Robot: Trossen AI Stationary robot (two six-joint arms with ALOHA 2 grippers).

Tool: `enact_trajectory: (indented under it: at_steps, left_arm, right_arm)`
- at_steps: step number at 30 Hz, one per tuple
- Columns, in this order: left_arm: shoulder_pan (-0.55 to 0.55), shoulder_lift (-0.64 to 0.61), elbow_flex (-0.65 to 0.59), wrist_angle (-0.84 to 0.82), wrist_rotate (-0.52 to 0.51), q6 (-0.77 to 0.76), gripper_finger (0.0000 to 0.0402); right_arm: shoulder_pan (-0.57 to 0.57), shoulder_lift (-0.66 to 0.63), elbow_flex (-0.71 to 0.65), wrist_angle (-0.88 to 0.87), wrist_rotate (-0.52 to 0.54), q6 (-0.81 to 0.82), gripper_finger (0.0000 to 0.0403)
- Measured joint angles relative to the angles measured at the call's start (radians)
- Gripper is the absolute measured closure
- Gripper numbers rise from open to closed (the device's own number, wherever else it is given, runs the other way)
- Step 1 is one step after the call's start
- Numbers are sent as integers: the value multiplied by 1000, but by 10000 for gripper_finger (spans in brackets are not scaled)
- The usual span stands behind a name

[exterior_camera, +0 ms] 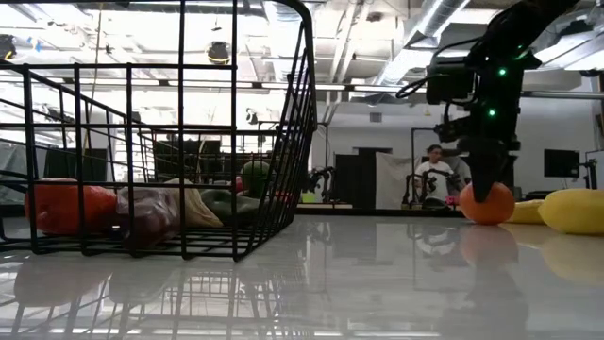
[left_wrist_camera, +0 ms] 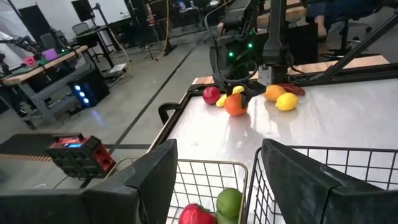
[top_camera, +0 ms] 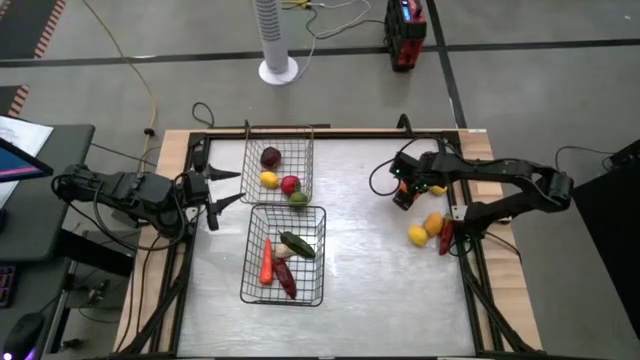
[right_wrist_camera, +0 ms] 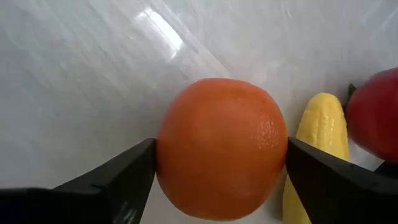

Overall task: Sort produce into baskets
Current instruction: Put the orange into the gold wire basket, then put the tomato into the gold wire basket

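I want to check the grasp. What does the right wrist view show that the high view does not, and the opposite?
Only the right wrist view shows the right gripper with its fingers against both sides of the orange fruit, beside a yellow piece. Only the high view shows both baskets and the left gripper, open, waiting at the table's left edge. Both show the metal tabletop.

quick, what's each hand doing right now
Left hand: open, empty, beside the silver-grey wire-mesh basket holding round pieces.
Right hand: closing on the round orange toy fruit on the table.
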Motion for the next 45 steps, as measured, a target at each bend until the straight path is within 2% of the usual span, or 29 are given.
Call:
enact_trajectory:
  at_steps: [6,10,15,20,24,30,35,39,45]
  left_arm:
    - [0,0,0,6,-1,8,178]
    - [0,0,0,10,-5,18,178]
    - [0,4,0,41,-5,32,178]
    - [0,20,0,48,-5,33,178]
    - [0,35,0,49,-5,50,178]
    - [0,48,0,63,-7,67,178]
    - [0,46,0,63,-7,71,178]
    - [0,45,0,62,-8,74,178]
    - [0,45,0,37,-8,55,178]
  right_arm:
    - [38,4,59,-3,-28,1,70]
    - [103,3,159,92,-64,3,73]
    - [197,2,256,434,-64,-57,74]
    - [252,32,268,860,-103,-62,65]
    - [251,137,288,1003,-185,-28,57]
    - [250,353,434,998,-194,-86,53]
    - [246,470,582,831,-196,-169,29]
    - [236,509,686,664,-197,-208,7]
    - [220,468,764,377,-189,-244,17]
